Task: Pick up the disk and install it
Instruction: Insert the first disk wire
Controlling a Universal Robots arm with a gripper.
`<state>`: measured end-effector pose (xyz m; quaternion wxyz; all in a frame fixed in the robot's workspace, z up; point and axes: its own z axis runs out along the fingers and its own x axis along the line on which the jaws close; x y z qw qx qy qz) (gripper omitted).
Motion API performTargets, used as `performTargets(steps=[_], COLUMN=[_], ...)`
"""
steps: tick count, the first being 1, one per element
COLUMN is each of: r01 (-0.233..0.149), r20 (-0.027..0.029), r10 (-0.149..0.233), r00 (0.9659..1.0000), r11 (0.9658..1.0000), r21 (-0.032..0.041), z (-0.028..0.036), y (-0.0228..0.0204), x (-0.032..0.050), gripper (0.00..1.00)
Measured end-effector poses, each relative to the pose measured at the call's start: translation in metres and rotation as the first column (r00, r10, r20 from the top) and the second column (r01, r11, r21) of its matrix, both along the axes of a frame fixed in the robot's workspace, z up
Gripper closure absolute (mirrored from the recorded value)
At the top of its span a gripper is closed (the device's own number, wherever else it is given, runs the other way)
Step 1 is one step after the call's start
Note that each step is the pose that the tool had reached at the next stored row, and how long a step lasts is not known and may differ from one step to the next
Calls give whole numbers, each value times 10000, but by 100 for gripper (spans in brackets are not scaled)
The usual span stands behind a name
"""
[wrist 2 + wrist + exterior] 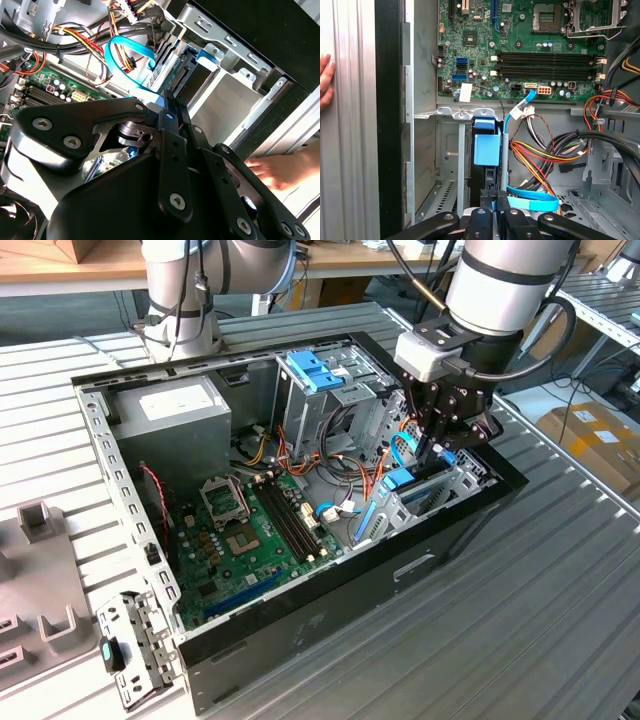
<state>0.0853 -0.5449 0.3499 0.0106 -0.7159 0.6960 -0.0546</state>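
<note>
Your gripper (pixel 493 201) is pinched shut on the disk (pixel 486 147), by its blue-railed edge; it stands on edge in the metal drive bay (pixel 447 160) at the exterior view's right end of the computer case (pixel 300 625). Keep it square to the bay walls and press straight in, clear of the light-blue cable (pixel 532 202) just beside.
</note>
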Motion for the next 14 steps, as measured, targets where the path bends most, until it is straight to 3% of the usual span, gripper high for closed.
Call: performTargets(steps=[14], r01=[-7], r20=[0], r10=[7], r00=[10000], r11=[10000], r21=[13], z=[-22], y=[-9], x=[-2], gripper=[84])
